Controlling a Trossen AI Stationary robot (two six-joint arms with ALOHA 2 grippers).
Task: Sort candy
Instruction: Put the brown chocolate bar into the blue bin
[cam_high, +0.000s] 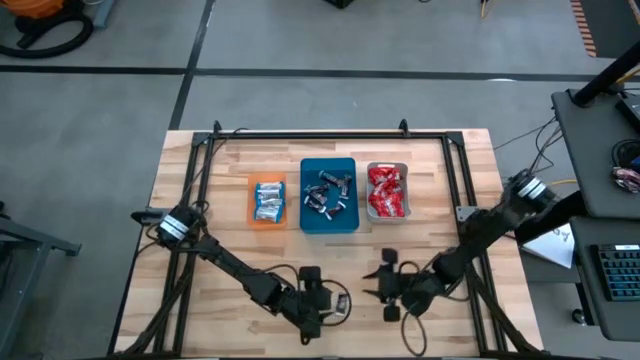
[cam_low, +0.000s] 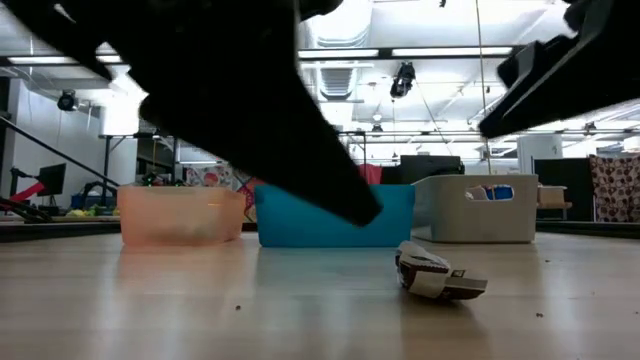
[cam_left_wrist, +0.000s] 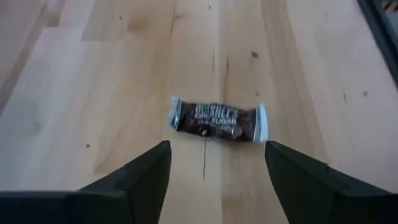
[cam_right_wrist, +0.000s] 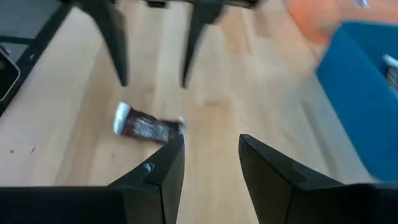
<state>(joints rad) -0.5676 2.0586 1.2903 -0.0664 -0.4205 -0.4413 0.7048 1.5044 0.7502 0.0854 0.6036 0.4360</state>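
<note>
Lower centre of table (cam_high: 440, 180) | three trays filled, sorted by wrapper colour | one dark brown candy (cam_left_wrist: 217, 120) left loose | left gripper (cam_left_wrist: 217, 168) wide, empty | right gripper (cam_right_wrist: 208, 155) part-open, empty

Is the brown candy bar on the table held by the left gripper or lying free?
Lying free. The brown candy bar lies flat on the table, ahead of the open left gripper, touching neither finger.

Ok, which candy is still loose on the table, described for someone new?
On the wooden table, look nearer than the blue tray, between the two arms. One dark brown candy with silver ends lies flat on bare wood, the only one outside a tray.
</note>
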